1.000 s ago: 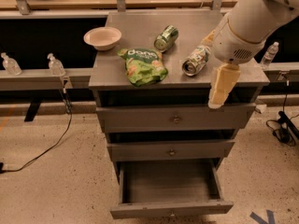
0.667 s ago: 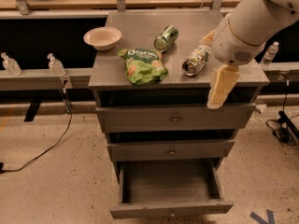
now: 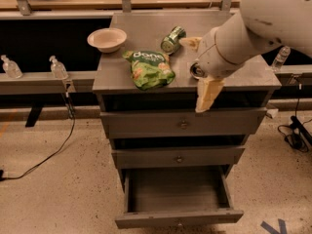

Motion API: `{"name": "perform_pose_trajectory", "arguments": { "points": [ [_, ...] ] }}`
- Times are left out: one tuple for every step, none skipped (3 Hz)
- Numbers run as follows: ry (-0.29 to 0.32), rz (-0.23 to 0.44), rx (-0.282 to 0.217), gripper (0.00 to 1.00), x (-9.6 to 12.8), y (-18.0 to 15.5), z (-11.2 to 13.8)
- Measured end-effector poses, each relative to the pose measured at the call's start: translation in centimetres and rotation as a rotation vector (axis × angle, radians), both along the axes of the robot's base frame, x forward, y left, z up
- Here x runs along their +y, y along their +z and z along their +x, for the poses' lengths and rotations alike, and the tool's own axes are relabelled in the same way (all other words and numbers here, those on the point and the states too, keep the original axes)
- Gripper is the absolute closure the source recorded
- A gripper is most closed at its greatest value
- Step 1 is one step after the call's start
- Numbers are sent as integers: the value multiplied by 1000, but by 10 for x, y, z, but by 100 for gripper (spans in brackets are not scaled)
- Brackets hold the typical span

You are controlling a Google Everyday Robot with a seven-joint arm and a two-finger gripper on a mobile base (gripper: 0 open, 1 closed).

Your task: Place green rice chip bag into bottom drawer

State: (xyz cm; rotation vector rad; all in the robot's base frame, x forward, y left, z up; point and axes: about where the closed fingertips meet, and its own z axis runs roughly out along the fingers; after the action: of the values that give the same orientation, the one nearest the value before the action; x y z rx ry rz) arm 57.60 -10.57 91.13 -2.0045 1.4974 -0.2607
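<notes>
The green rice chip bag [image 3: 148, 68] lies flat on the grey cabinet top [image 3: 136, 23], near its front left. The bottom drawer [image 3: 178, 218] is pulled out and its tray holds nothing. My gripper [image 3: 195, 74] hangs over the front right of the cabinet top, just right of the bag and apart from it. One cream finger [image 3: 207, 94] points down over the top drawer's front, and the other tip [image 3: 189, 42] shows farther back. The fingers stand apart with nothing held.
A pale bowl [image 3: 107, 38] sits at the back left of the top. A green can [image 3: 173, 39] lies behind the bag; a second can [image 3: 196, 71] is mostly hidden by my wrist. The top drawer [image 3: 183, 123] and middle drawer [image 3: 179, 157] are shut. Cables run across the floor at left and right.
My arm and gripper have moved left, toward the bag, and now cover most of the second can. The bag, bowl and drawers have not moved.
</notes>
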Motion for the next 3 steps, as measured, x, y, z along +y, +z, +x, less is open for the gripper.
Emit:
{"name": "perform_pose_trajectory", "arguments": {
  "points": [
    [87, -12, -124, 0, 28, 2, 35],
    [165, 5, -160, 0, 59, -3, 62],
    [220, 34, -131, 0, 86, -25, 84]
  ]
}}
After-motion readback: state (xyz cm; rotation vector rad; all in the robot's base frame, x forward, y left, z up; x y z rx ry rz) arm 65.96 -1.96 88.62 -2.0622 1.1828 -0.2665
